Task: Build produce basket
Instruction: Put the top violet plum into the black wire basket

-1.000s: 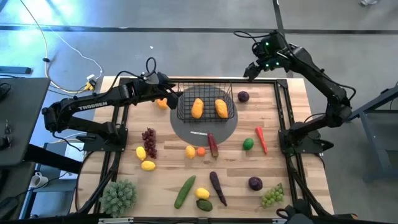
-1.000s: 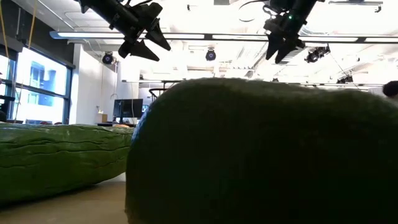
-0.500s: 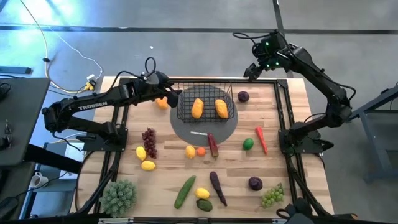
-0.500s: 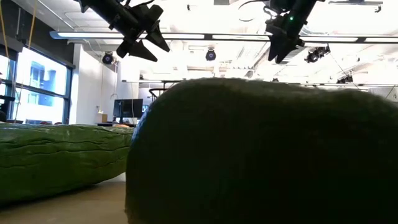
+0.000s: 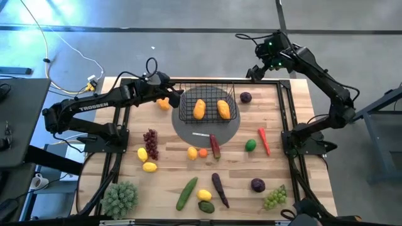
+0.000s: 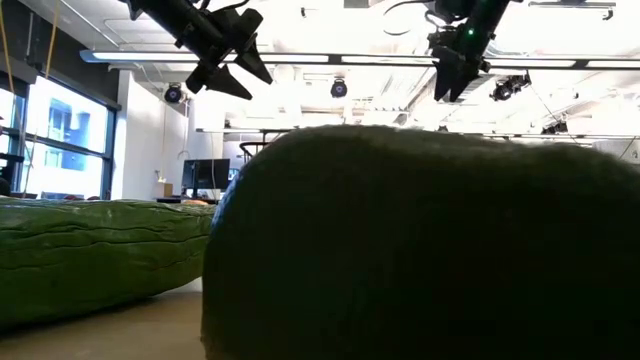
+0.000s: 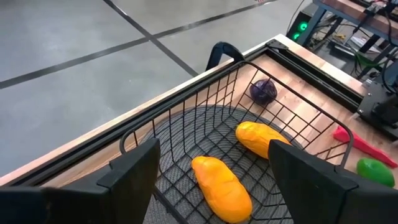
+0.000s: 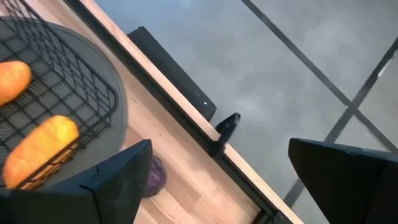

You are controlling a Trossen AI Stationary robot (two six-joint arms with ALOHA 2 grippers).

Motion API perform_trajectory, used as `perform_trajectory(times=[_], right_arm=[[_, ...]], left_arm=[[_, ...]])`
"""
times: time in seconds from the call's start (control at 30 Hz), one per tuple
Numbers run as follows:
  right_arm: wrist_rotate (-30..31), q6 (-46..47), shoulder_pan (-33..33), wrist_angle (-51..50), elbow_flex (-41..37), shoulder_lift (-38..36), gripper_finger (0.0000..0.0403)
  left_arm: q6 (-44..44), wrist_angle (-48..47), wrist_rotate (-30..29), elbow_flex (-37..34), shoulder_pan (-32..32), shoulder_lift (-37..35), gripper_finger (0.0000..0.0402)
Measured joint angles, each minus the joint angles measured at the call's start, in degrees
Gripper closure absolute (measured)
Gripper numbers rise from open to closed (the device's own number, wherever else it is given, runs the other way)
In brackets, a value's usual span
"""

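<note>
Produce lies scattered over the wooden surface [image 5: 301, 119], and only two orange-yellow fruits [image 5: 199, 109] sit side by side inside the basket [image 5: 208, 91], so the job looks barely begun. The basket stands on a flat grey disc [image 5: 227, 132] at the far middle of the surface, within reach of both arms, which seems the reason for its spot. The left hand [image 5: 175, 96] hovers just beside the basket's left rim with its fingers [image 7: 134, 171] spread apart and nothing between them; an orange fruit [image 5: 163, 103] lies right beneath that arm. The right hand [image 5: 252, 71] hangs raised over the far right corner, fingers [image 8: 118, 177] also apart and empty, near a purple plum [image 5: 245, 97] that lies just right of the basket.

Nearer the front lie purple grapes [image 5: 150, 141], lemons [image 5: 149, 167], a cucumber [image 5: 186, 193], an eggplant [image 5: 219, 188], a red chili [image 5: 264, 140], a lime [image 5: 250, 145] and green grapes [image 5: 274, 197]. A grey concrete floor [image 5: 188, 25] surrounds the frame; the low view, mostly blocked by close green produce, shows a bright ceiling with strip lights [image 6: 330, 60].
</note>
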Motion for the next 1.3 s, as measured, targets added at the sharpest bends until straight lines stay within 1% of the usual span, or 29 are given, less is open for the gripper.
perform_trajectory(times=[0.1, 0.2, 0.4, 0.5, 0.67, 0.93, 1.17, 1.3], right_arm=[[2.5, 1.1, -0.4, -1.4, 0.0, 0.0, 0.0041], [2.0, 0.7, -0.5, -2.5, -0.9, 0.0, 0.0040], [-6.0, -3.1, -0.6, -3.8, -6.3, 1.1, 0.0040], [-8.8, -5.8, -0.6, -3.0, -9.9, 1.2, 0.0040], [-11.8, -9.0, -0.6, 1.6, -16.0, 1.2, 0.0041], [-14.6, -12.6, -0.6, 14.7, -24.3, 1.2, 0.0041], [-16.3, -11.9, -0.6, 22.1, -29.9, 1.2, 0.0041], [-16.3, -9.3, -0.6, 26.1, -33.0, 1.2, 0.0041]], left_arm=[[-0.7, 0.0, 0.0, 0.0, 0.0, 0.0, 0.0112], [-0.9, 0.0, 0.0, 0.0, 0.0, 0.0, 0.0112], [-0.9, 0.0, 0.0, 0.0, 0.0, 0.0, 0.0112], [-0.9, 0.0, 0.0, 0.0, 0.0, 0.0, 0.0112], [0.1, 0.0, 0.0, 0.0, 0.0, 0.0, 0.0112], [2.1, 0.3, 0.0, 0.0, 0.0, 0.0, 0.0112], [2.1, 0.3, 0.0, 0.0, 0.0, 0.0, 0.0112], [2.1, 0.3, 0.0, 0.0, 0.0, 0.0, 0.0112]])
